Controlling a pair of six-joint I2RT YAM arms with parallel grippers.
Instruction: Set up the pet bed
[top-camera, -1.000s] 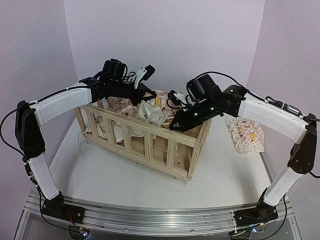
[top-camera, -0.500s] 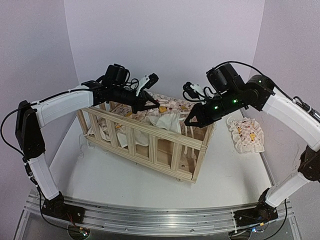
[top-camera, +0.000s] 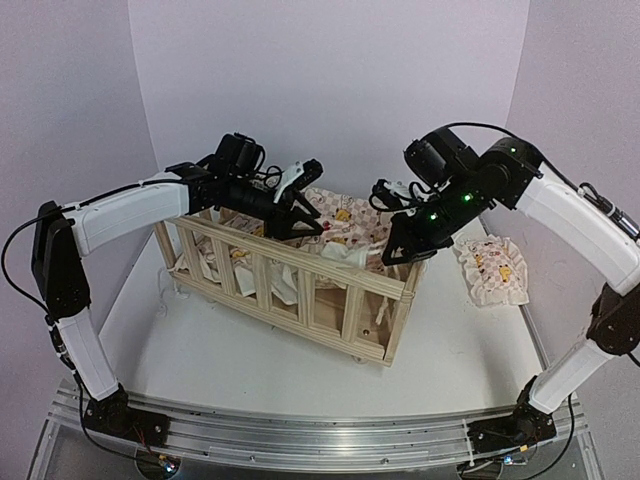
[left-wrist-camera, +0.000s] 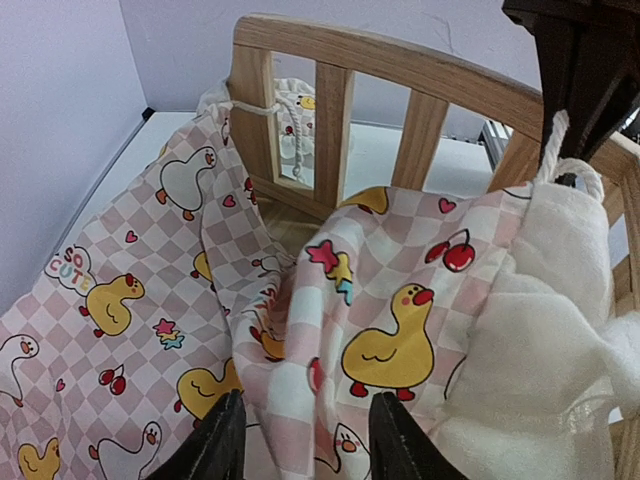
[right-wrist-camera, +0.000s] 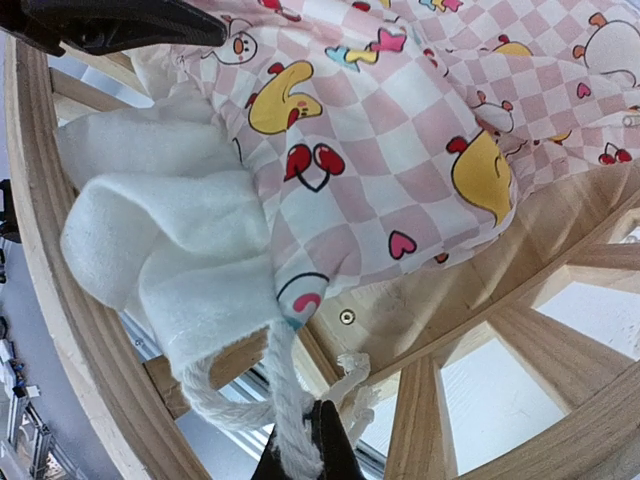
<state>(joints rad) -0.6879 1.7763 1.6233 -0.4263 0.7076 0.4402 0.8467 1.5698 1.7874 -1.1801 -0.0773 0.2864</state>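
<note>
**Top external view: pet bed at mid-table, cushion bunched inside, one cord pinched**

Starting at 9 o'clock, shows the left gripper (top-camera: 305, 213) reaching in above the left half of the pet bed (top-camera: 290, 285), at roughly 11 o'clock of the frame. Through the left wrist camera, finds the left gripper (left-wrist-camera: 308, 405) with its black fingers (left-wrist-camera: 225, 440) parted to a middling width and a fold of checked cloth lying between and below them. Reveals no pinch on that cloth.

Moving inward, places the pet bed upright on its plank floor at the middle of the white table (top-camera: 250, 370), with the long slatted side running from 10 o'clock towards 4 o'clock. Inside, finds the duck-print cushion (top-camera: 345, 215) crumpled and heaped towards the far railing, pink-checked face mostly up. In the left wrist view, shows the same duck-print cushion (left-wrist-camera: 150, 300) with its white fleecy underside turned up at the right.

Further right, puts the right gripper (top-camera: 395, 250) just right of the frame's centre, just over the end rail. From the right wrist camera, shows the right gripper (right-wrist-camera: 305, 445) clamped tight on a white cord (right-wrist-camera: 290, 400) that leads to the cushion's fleecy corner.

Last, at 3 o'clock of the frame, finds a small pillow (top-camera: 492, 270) in matching print lying flat on the table, apart from the wood.
</note>
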